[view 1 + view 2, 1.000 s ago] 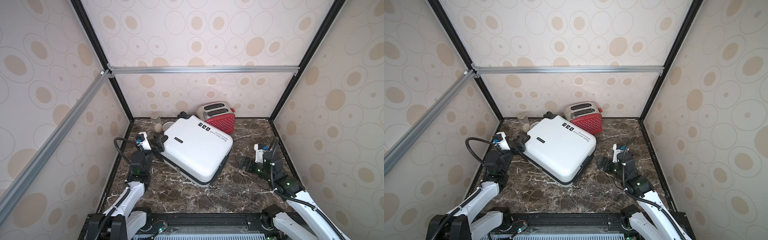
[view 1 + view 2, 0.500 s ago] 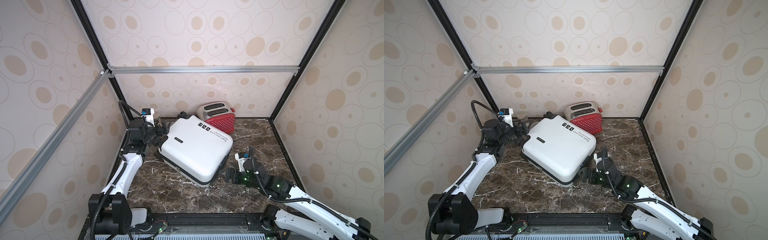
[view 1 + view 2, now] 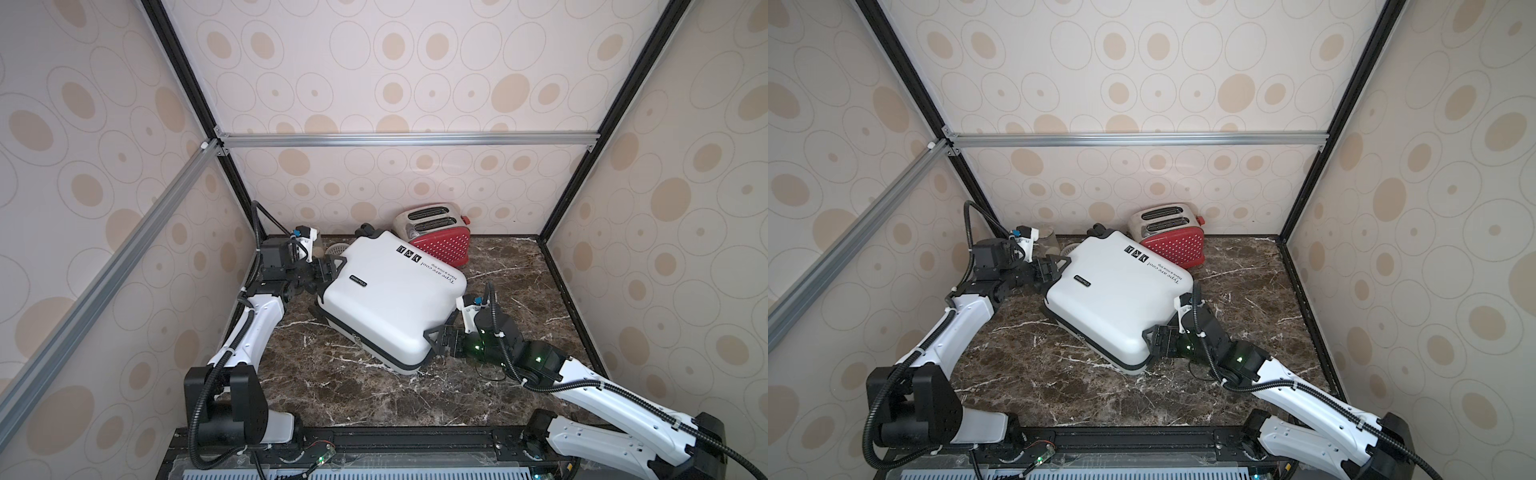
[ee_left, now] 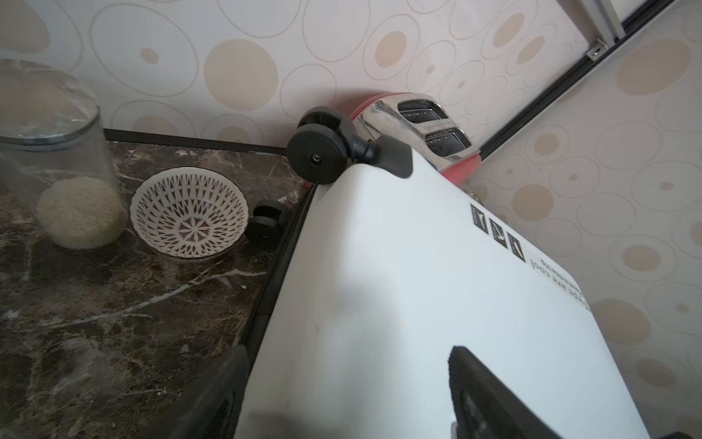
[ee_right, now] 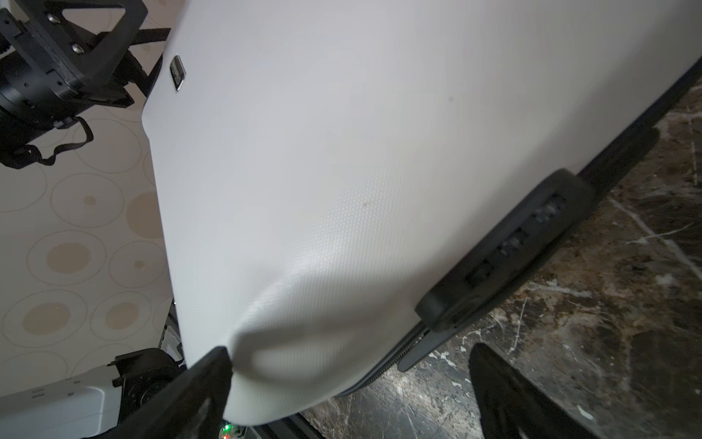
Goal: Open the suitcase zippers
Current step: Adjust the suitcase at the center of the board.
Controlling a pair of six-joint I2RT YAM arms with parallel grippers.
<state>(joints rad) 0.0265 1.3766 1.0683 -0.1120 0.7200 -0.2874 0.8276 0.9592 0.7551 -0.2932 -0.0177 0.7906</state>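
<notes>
White suitcase (image 3: 390, 299), opposite corners between spread left fingers (image 4: 486, 391) and wide-open right fingers (image 5: 513, 395), contact unclear

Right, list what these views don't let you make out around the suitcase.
- zippers: pulls not discernible; band blurred in the right wrist view, tiny in both top views.
- suitcase far seam: hidden by its shell in both top views.
- jar: mostly behind the left arm in the top left view.
- left gripper: fingers blurred, cut off by the left wrist view's edge; grip unclear.
</notes>
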